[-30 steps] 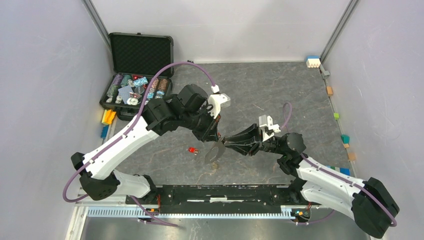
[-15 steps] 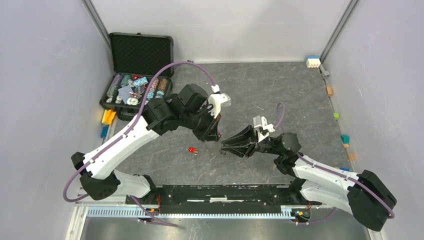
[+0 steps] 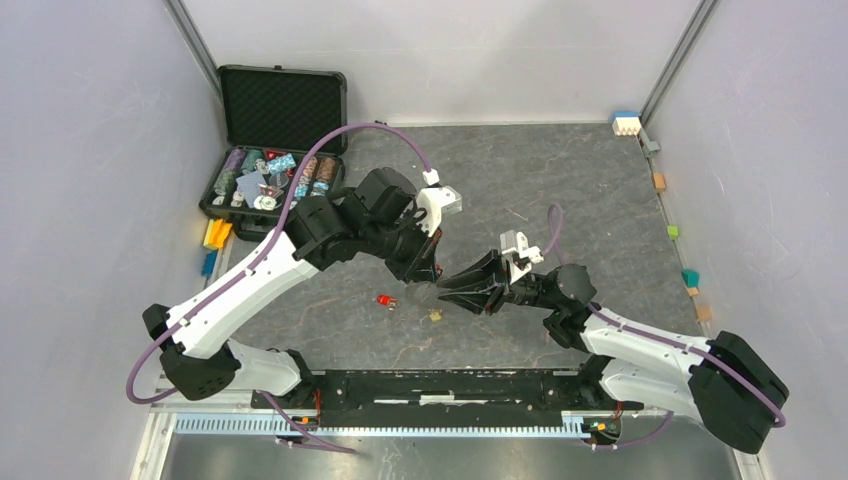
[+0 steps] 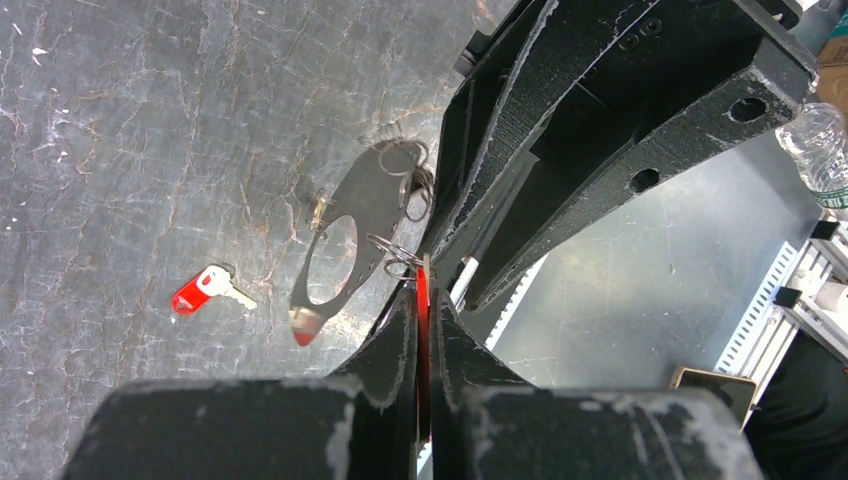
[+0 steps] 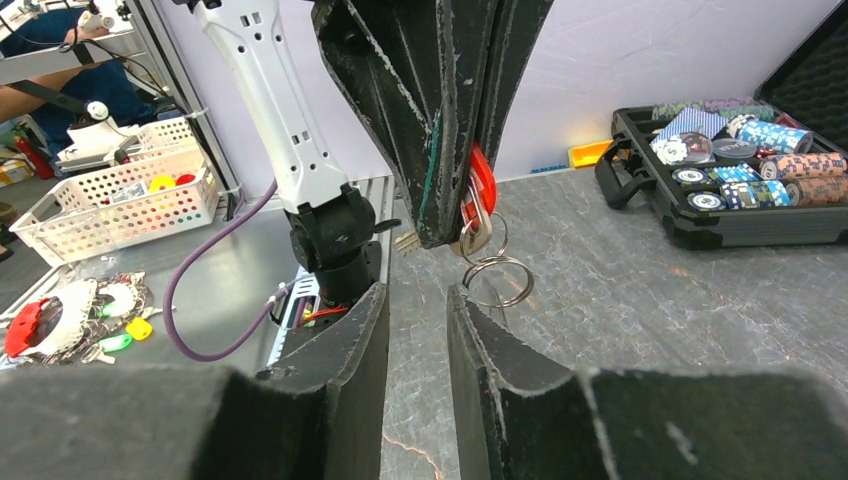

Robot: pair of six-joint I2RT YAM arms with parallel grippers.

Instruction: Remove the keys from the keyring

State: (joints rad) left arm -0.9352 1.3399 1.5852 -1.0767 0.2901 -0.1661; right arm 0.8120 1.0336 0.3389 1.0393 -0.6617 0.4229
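Observation:
My left gripper (image 3: 428, 277) is shut on a thin red key head (image 4: 422, 300) of the key bunch and holds it above the table. Silver rings (image 5: 498, 281) and a key blade hang from it. The dark grey strap-like keyring (image 4: 372, 190) with an oval opening shows just past the rings (image 4: 400, 262). My right gripper (image 5: 415, 290) is open and empty, its tips right at the hanging rings (image 3: 440, 290). A loose red key (image 3: 385, 300) lies on the table, and a small gold key (image 3: 435, 316) hangs from the held bunch.
An open black case (image 3: 275, 150) of poker chips stands at the back left. Small coloured blocks (image 3: 690, 278) line the right edge, and yellow and blue ones (image 3: 216, 234) lie by the case. The arm bases sit on a black rail (image 3: 440, 385) at the near edge.
The right gripper dipped toward the near edge, then came back up to the left gripper's tips. The grey strap still hangs by the grippers' tips, swinging. The left arm has hardly moved.

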